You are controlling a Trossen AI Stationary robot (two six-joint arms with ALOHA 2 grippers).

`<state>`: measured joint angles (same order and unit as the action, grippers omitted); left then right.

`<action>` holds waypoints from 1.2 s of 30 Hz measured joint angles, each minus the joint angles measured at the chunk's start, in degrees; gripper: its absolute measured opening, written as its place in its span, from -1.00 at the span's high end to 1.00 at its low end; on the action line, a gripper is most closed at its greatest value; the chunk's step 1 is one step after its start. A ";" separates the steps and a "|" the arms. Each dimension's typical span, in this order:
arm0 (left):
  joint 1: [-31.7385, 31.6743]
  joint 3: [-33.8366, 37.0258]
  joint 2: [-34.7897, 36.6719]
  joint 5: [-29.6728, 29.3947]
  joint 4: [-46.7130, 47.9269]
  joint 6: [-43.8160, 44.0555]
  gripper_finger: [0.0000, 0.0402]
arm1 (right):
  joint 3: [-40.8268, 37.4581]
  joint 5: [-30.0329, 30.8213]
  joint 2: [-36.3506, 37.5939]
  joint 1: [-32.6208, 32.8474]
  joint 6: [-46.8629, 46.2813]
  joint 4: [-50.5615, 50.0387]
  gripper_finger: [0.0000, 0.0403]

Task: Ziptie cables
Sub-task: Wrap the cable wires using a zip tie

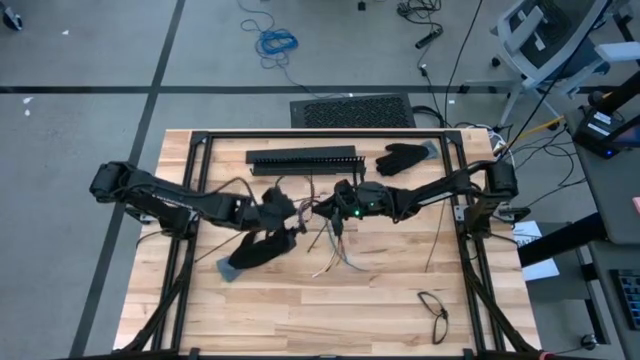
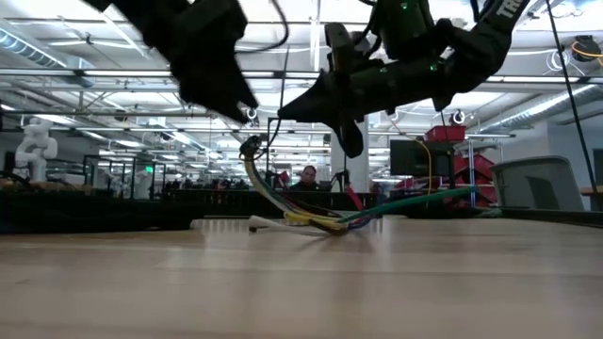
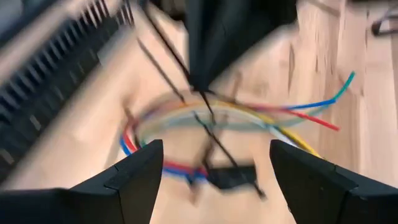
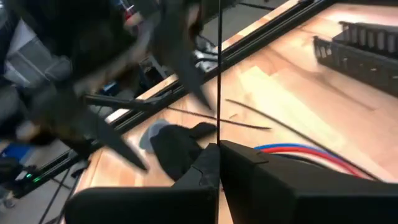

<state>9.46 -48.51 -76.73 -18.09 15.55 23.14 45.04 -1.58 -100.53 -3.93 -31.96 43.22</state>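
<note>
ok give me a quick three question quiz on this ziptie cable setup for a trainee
1. True or false: the right gripper is shut on a thin black strip.
2. The left gripper is: A) open above the bundle of thin coloured cables; B) shut on that bundle; C) out of view.
3. In the high view, which long object lies at the far side of the wooden table, behind both grippers?

Key: 1 true. 2 A. 3 the long black slotted bar.
</note>
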 joint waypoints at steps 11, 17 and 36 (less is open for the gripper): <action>11.00 6.95 0.00 -12.87 -4.27 21.35 -0.45 | 1.73 2.35 0.01 -3.25 1.75 -2.37 1.00; 14.39 6.95 0.01 -20.43 -2.86 24.49 -0.45 | 4.72 4.70 -4.30 -3.30 2.48 -6.31 1.00; 9.81 21.57 0.07 -31.62 -9.73 32.02 -0.45 | 11.93 4.75 -11.39 -8.55 -6.91 -5.67 1.00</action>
<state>19.26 -26.94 -76.66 -49.70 5.83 55.17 56.97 3.17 -111.92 -12.48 -38.87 37.55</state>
